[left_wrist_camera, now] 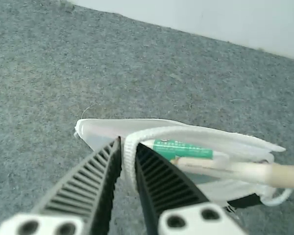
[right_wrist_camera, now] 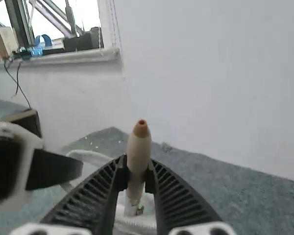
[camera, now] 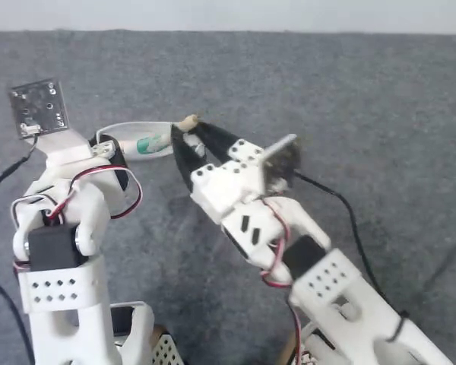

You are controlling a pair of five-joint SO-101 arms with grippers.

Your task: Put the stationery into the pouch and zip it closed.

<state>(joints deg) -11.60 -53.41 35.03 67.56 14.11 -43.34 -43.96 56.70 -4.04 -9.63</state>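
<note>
A white pouch (camera: 140, 131) hangs open above the grey carpet, a green stationery item (left_wrist_camera: 181, 149) inside it. My left gripper (left_wrist_camera: 125, 145) is shut on the pouch's zipper rim (left_wrist_camera: 152, 133) and holds that edge up. My right gripper (right_wrist_camera: 136, 164) is shut on a beige pen (right_wrist_camera: 138, 144). In the high view the right gripper (camera: 184, 132) is at the pouch's right end with the pen (camera: 188, 122) tilted. In the left wrist view the pen (left_wrist_camera: 245, 171) reaches into the pouch's mouth beside the green item. The pouch (right_wrist_camera: 90, 159) hangs just below the pen.
Grey carpet (camera: 349, 91) spreads to the far and right sides. A white wall (right_wrist_camera: 210, 73) and a window sill stand behind. Black cables (camera: 349, 220) trail from both arms. The left arm's body (camera: 61, 228) stands close beside the right arm.
</note>
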